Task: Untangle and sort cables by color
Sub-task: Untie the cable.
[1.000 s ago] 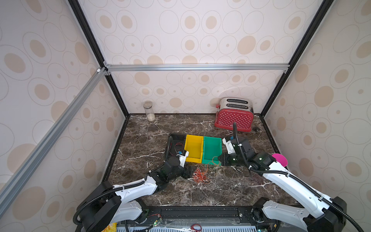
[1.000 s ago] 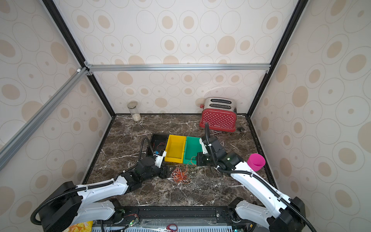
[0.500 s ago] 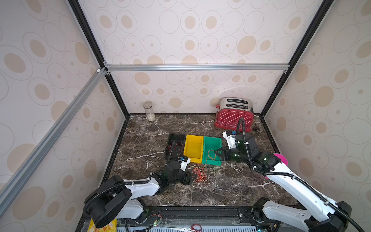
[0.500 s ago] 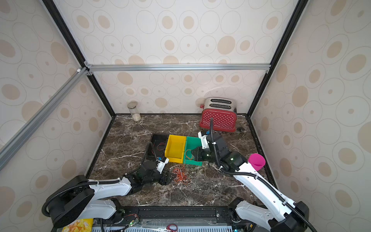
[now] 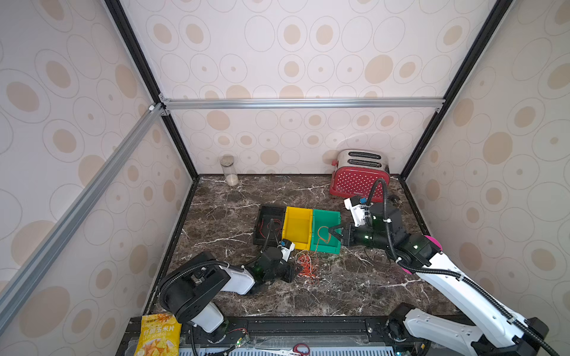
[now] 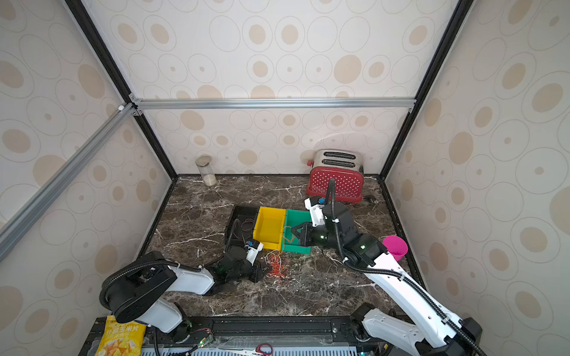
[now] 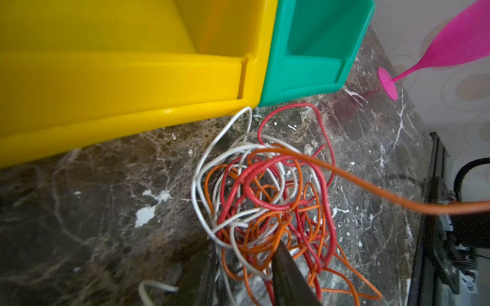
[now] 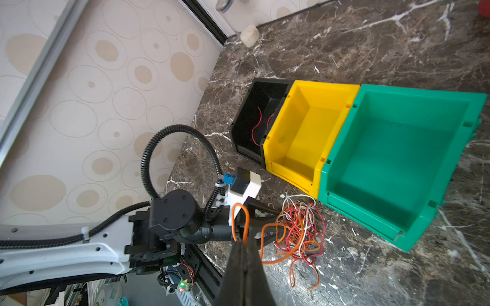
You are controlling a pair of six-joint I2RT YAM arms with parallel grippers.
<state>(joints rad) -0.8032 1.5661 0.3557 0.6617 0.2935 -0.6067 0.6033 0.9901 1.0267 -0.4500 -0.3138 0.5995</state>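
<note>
A tangle of red, white and orange cables (image 5: 305,265) (image 6: 277,266) (image 7: 265,206) (image 8: 299,230) lies on the marble just in front of the yellow bin (image 5: 297,212) and the green bin (image 5: 327,214). My left gripper (image 5: 294,271) (image 7: 245,254) rests low at the tangle's left edge. Its jaws stand apart with several strands between them. My right gripper (image 5: 333,234) (image 8: 242,242) hovers over the green bin's front. It is shut on one orange cable (image 8: 248,220) (image 7: 371,189) that trails back into the tangle. A red cable (image 8: 256,124) lies in the black bin (image 5: 268,212).
A red toaster (image 5: 357,182) stands at the back right and a glass jar (image 5: 229,169) at the back left. A pink cup (image 6: 394,246) stands behind my right arm. A snack bag (image 5: 157,336) and scissors (image 5: 300,349) lie on the front rail.
My left gripper has dropped forward into the tangle's left edge and its jaws have narrowed. My right arm has lifted a little over the green bin, still holding the orange cable.
</note>
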